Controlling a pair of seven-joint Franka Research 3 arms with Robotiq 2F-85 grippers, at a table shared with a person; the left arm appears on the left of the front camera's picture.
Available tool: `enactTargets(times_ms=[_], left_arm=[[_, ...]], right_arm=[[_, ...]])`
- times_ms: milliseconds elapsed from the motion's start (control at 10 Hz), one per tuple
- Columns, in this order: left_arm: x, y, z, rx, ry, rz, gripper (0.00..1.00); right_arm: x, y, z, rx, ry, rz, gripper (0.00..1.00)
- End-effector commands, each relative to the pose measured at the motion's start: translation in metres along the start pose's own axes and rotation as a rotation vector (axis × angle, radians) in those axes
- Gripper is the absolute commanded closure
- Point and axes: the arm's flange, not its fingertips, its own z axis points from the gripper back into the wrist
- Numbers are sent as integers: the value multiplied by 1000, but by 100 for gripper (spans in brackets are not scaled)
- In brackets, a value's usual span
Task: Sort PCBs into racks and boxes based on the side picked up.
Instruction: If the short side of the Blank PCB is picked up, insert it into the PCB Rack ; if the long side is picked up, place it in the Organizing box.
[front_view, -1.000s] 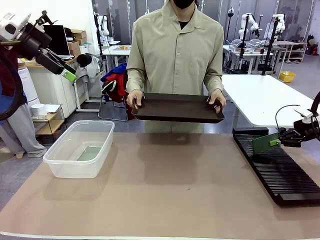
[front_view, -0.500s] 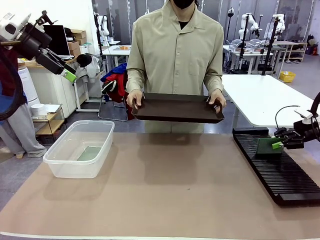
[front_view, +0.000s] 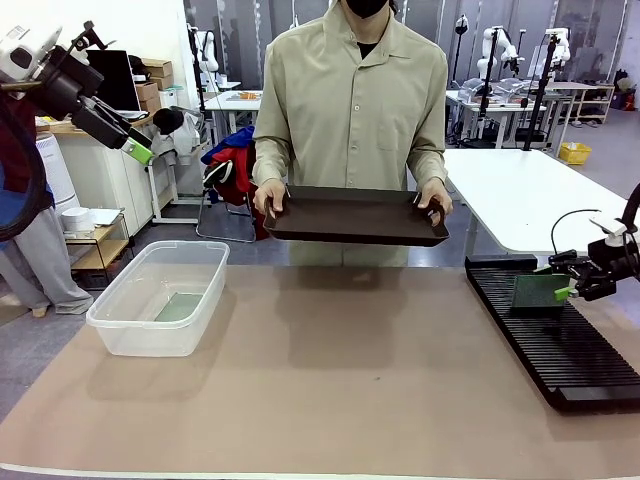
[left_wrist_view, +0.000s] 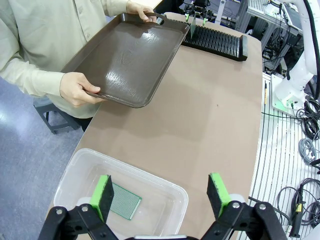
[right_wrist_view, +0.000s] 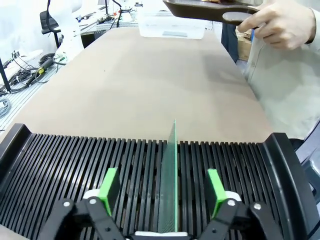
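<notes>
While the right gripper (right_wrist_view: 162, 192) is standing with its jaws spread to either side of one PCB (right_wrist_view: 171, 175), that board is sitting upright on edge in a slot of the rack (right_wrist_view: 60, 165), and neither green pad is touching it.

Item, risk: the pads are flanking the board closely (a sideways drift on the way out could be clipping its top edge and tipping it across neighbouring slots). A straight pull back along the fingers looks safest.

Item, second PCB (left_wrist_view: 125, 205): lying flat on the floor of the box (left_wrist_view: 172, 192), under the left gripper (left_wrist_view: 161, 195), whose jaws are spread wide and holding nothing, high above the table.

Item, room: the brown table (front_view: 350, 370) between box and rack is lying bare, giving open travel. The rack's raised end walls are bounding the slots at both ends; the rack is sitting near the table's right edge.

Item, obstruction: the person's hands (front_view: 268, 200) are holding a dark tray (front_view: 355, 215) above the far side, so a high reach across there could be meeting it.
</notes>
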Motion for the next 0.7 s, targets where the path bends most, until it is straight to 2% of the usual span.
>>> enactTargets(times_ms=[0,500,600], left_arm=[[-2,-1,-1,-7,2,-12,0],[-2,-1,-1,-7,2,-12,0],[-2,-1,-1,-7,2,-12,0]], right_arm=[[23,5,5,10,1,33,0],[66,20,7,-19,102,23,0],[56,7,17,-4,47,48,0]])
